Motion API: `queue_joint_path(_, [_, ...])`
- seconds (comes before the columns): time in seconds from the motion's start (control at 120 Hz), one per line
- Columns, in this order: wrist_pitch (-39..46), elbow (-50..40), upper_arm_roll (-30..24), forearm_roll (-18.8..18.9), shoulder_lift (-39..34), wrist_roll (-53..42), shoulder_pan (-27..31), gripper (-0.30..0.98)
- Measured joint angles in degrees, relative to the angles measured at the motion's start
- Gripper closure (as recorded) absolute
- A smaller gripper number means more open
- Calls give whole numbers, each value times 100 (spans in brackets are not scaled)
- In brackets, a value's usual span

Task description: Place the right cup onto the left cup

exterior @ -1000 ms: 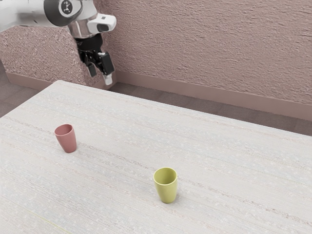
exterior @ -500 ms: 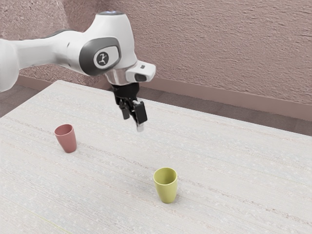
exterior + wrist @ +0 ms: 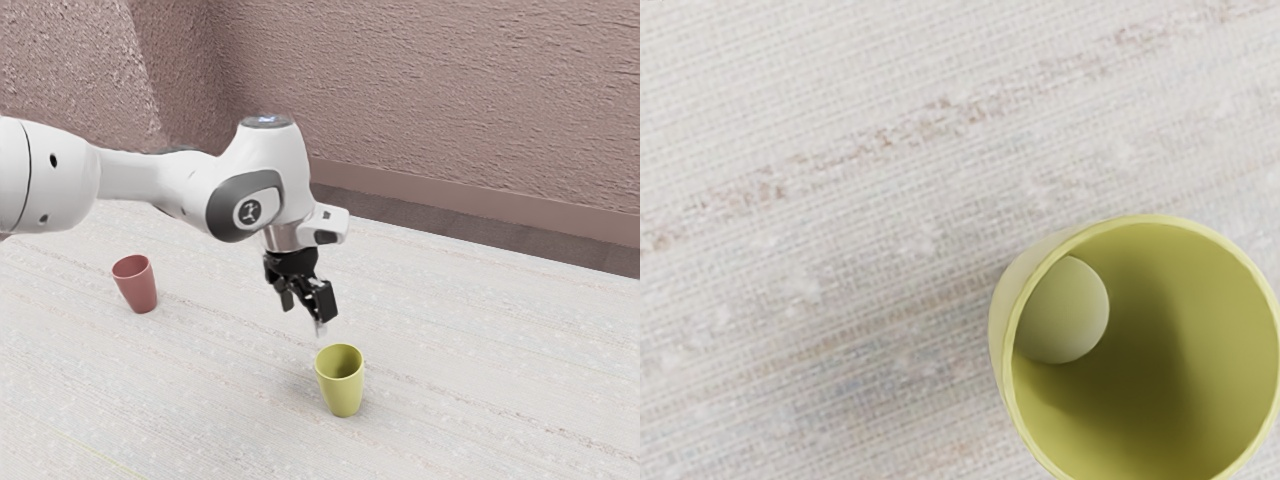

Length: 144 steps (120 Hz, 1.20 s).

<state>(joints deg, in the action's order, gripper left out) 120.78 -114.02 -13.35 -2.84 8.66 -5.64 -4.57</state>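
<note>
Hovering above the pale, streaked tabletop (image 3: pixel 480 300), the black two-finger gripper (image 3: pixel 305 314) has its fingers parted with a gap between them, holding nothing; exactly how wide they stand is hard to tell. The white, rounded arm (image 3: pixel 150 180) with dark grey bands reaches it from about 10 o'clock in the exterior view. The yellow-green, smooth, tapering cup (image 3: pixel 342 388), the one to be moved, stands upright on the table near the gripper, at about 5 o'clock from it and apart from its fingertips; the cup's material cannot be told. The wrist view looks down into its round open mouth, past the rim to a paler disc at its base. Well apart from it, at about 10 o'clock in the exterior view, the dusty-red, smooth, tapering cup (image 3: pixel 138 288) stands upright on the same tabletop, mouth up and untouched by the gripper.
</note>
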Motion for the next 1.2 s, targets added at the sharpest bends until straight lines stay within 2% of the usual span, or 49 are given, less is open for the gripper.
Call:
queue_joint_path(0.308, [482,-8,0,29,675,282,-183,0])
queue_joint_path(0.533, [615,-8,8,93,830,414,-184,1])
queue_joint_path(0.592, [631,-8,8,118,842,442,-184,9])
queue_joint_path(0.742, [656,-35,9,149,917,504,-184,45])
queue_joint_path(0.842, [658,-35,9,200,916,535,-184,60])
queue_joint_path(0.992, [658,-34,9,298,884,575,-184,71])
queue_joint_path(1.2, [622,-36,8,344,746,622,-192,76])
